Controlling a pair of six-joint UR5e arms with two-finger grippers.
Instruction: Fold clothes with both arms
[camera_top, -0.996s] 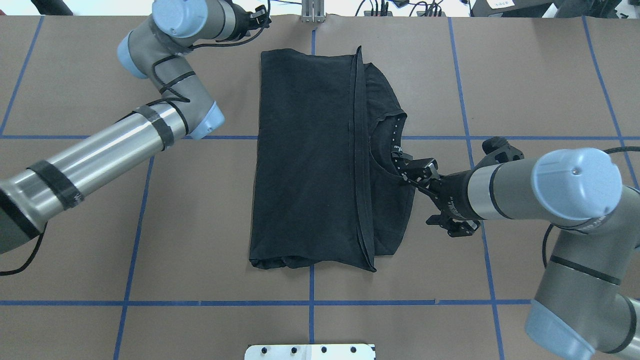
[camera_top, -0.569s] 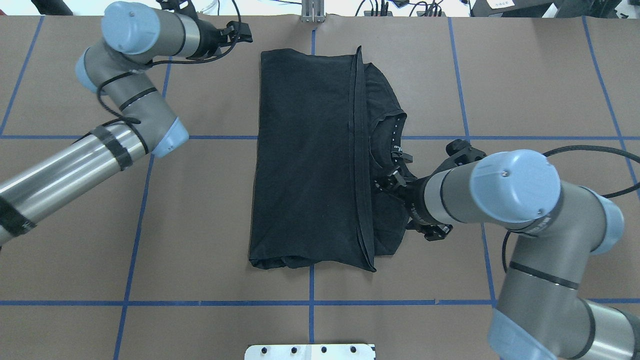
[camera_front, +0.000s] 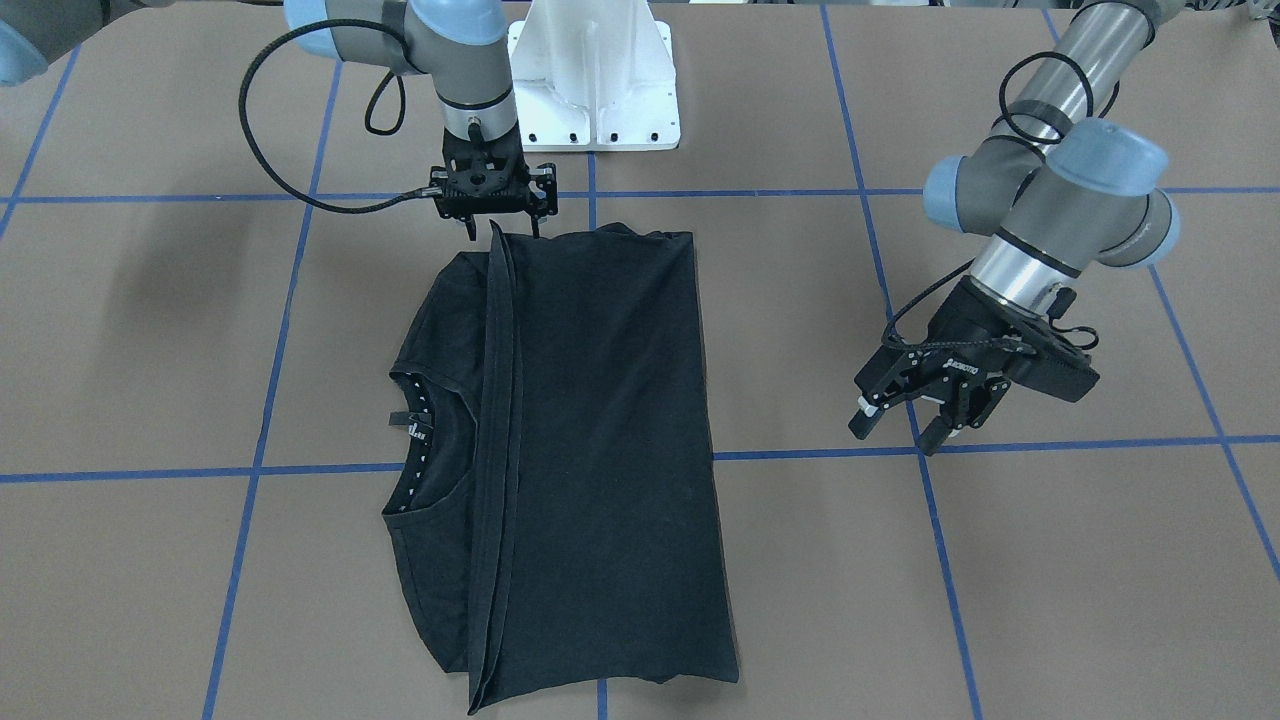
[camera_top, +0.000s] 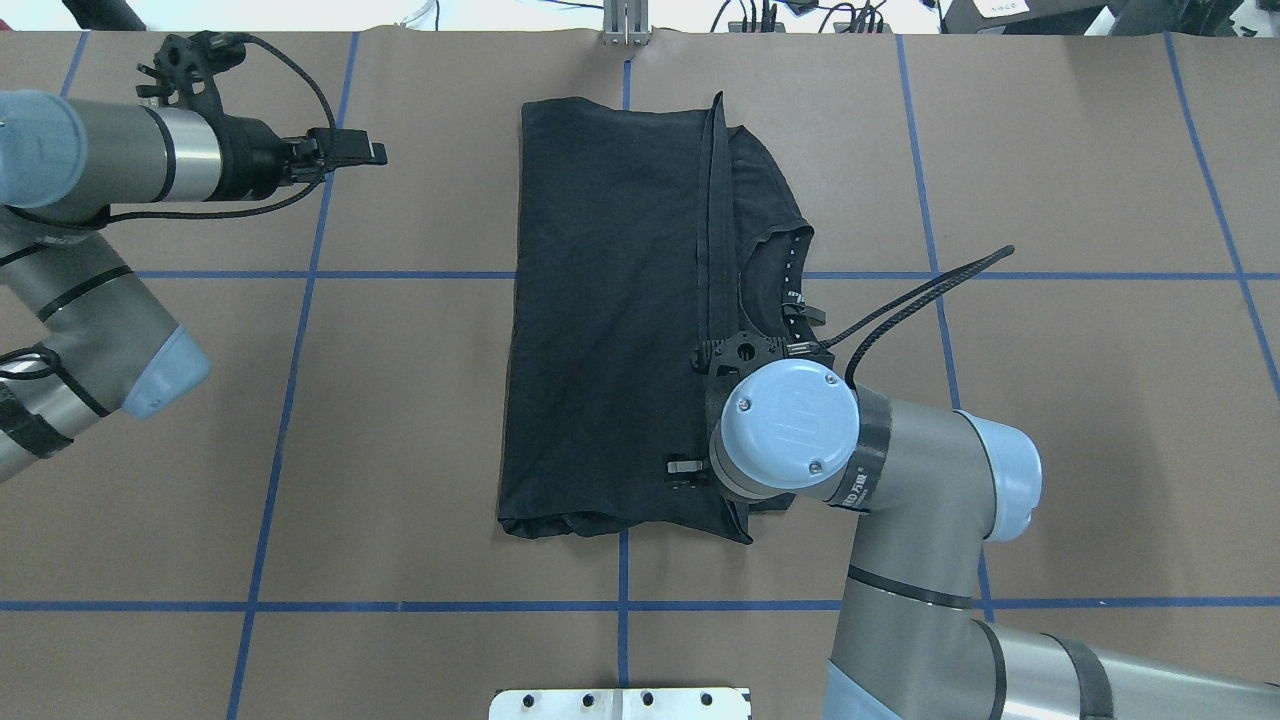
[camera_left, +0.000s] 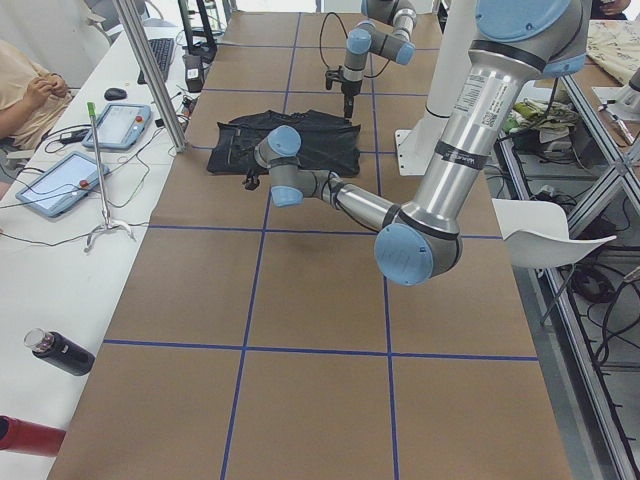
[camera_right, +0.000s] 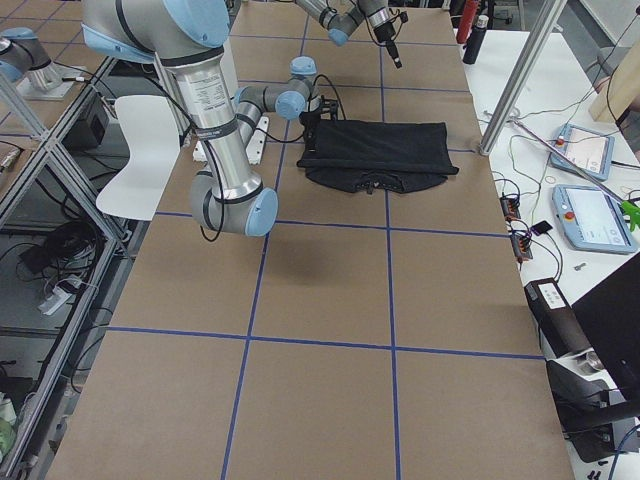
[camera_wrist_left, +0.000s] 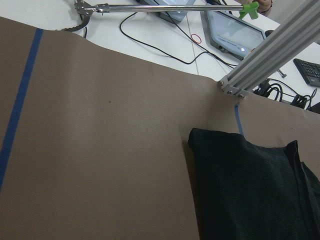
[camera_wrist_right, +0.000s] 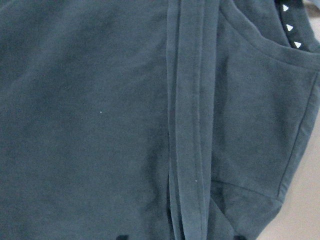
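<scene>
The clothes are one black T-shirt (camera_top: 610, 320), folded lengthwise and lying flat, plain back up, with a doubled hem strip (camera_wrist_right: 192, 125) along the fold. Its collar (camera_front: 415, 440) peeks out at one side. My right gripper (camera_front: 503, 232) points straight down, open, over the shirt (camera_front: 600, 450) at the end of the folded strip nearest the robot; in the overhead view its wrist hides it. The right wrist view shows only the black cloth (camera_wrist_right: 90, 125) close up. My left gripper (camera_front: 905, 425) hangs open and empty off to the side of the shirt, above bare table (camera_top: 400, 400).
The white pedestal base (camera_front: 590, 80) stands just behind the shirt. An aluminium post (camera_wrist_left: 270, 55) rises at the table's far edge near the shirt's corner (camera_wrist_left: 240, 190). Tablets (camera_left: 120, 120), cables and a seated person (camera_left: 25, 95) are beyond that edge. Blue tape lines (camera_top: 620, 605) grid the brown table.
The left arm has swung away from the shirt's far corner, out to the left. The right arm has moved from the collar over the shirt toward the near hem, turning its gripper downward.
</scene>
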